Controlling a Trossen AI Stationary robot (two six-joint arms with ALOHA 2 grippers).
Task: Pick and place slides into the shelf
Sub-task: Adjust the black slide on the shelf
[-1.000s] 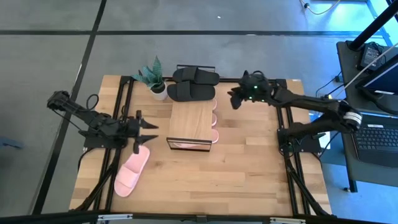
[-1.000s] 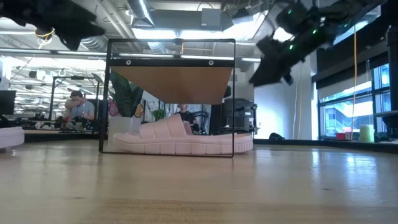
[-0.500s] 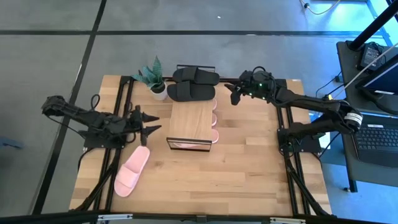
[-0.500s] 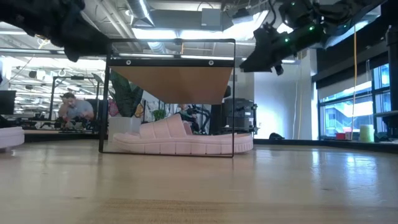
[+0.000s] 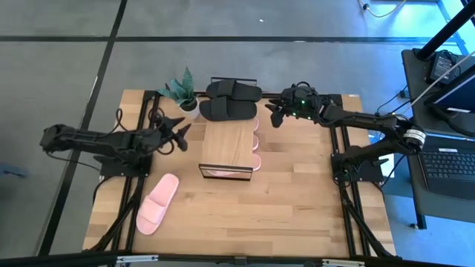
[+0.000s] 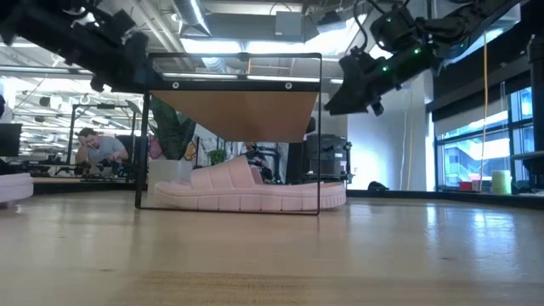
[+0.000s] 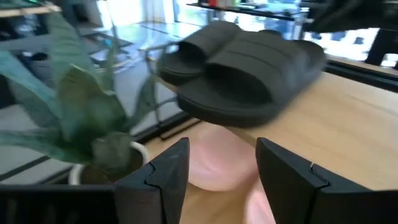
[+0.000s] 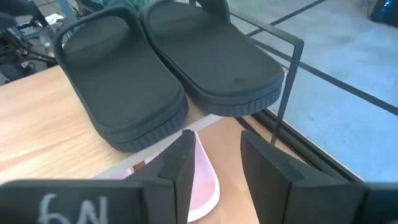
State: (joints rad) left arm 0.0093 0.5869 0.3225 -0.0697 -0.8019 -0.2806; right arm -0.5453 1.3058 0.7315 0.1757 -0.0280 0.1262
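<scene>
My left hand (image 5: 180, 124) now hangs just beside the potted plant (image 5: 184, 92), at the shelf's (image 5: 228, 143) rear left corner. A second ago it hovered over the loose pink slide (image 5: 157, 203) near the desk's (image 5: 297, 215) front left; it has since swung away toward the rear. Its fingers (image 7: 166, 174) stand well apart and hold nothing.

My right hand (image 5: 273, 116) has closed in from the right on the rear right of the shelf. Its fingers (image 8: 185, 163) are parted by a narrow gap and are empty.

Location of the slides:
1. The black pair (image 5: 228, 99) rests at the rear end of the shelf top, partly overhanging it.
2. Pink slides (image 6: 246, 191) sit inside the shelf, under the top board, their ends showing at its right edge.
3. 1 pink slide lies unshelved on the desk, well apart from both hands.

Judgement: both hands now face the black pair, so that pair appears to be the current target. The loose pink slide remains to be placed.
</scene>
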